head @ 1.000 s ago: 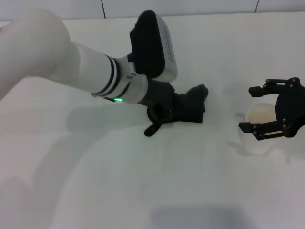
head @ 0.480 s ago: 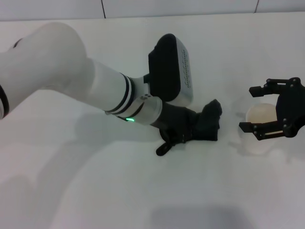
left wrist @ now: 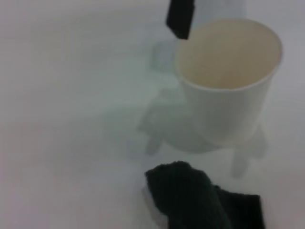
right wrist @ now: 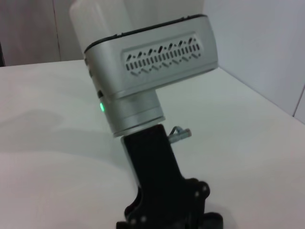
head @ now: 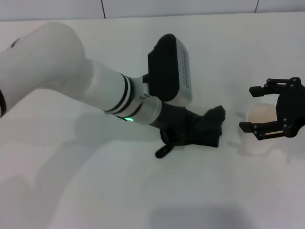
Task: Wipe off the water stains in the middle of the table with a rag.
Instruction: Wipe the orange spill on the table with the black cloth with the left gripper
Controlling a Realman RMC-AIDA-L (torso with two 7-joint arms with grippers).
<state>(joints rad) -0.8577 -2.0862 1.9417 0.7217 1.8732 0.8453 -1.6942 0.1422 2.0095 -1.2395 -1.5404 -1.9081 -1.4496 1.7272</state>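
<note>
My left gripper is shut on the dark rag and presses it onto the white table a little left of the white cup. The rag's end also shows in the left wrist view, just short of the cup. The water stains do not show in any view. My right gripper is open, with its fingers above the cup. The right wrist view shows the left arm's wrist above its black gripper.
The cup stands close to the right of the rag. A wall runs along the table's far edge. The left arm's thick white forearm lies low over the left half of the table.
My left gripper has slid the rag to the right across the table, nearer the cup. The right gripper and the cup have not moved.
</note>
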